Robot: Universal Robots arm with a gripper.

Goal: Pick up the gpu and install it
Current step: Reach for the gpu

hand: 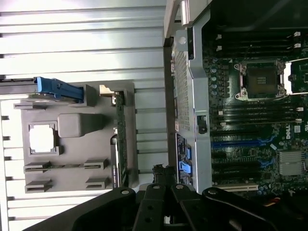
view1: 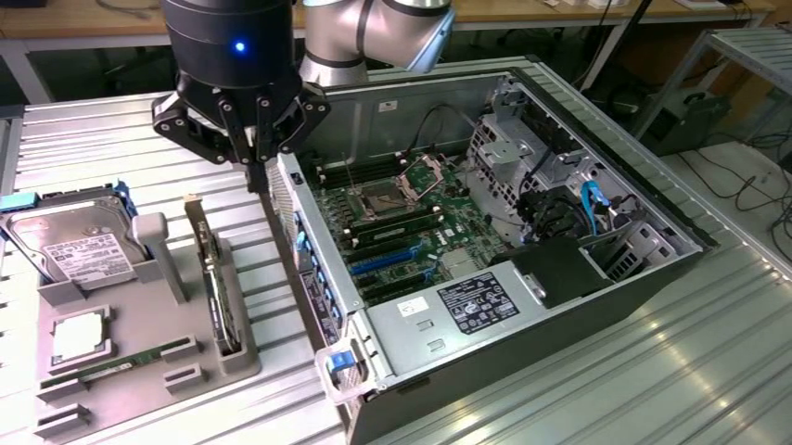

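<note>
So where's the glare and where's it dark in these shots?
Wrist view: the ribbed table washes out to white; the computer case interior goes dark. Exterior view: soft sheen on the table, a blue light glowing on the arm.

Robotics lab or electronics workshop. Evidence: ribbed metal worktop (view1: 693, 371); opened computer case (view1: 384, 107), centre; grey parts tray (view1: 148, 320), 8 o'clock; robot arm (view1: 371, 37) and wooden benches (view1: 87, 19), 12 o'clock; loose cables (view1: 748, 190), 3 o'clock.

Bright even light, white glare on the ribbed table (hand: 82, 14), deep shadow inside the case (hand: 195, 86)
</note>
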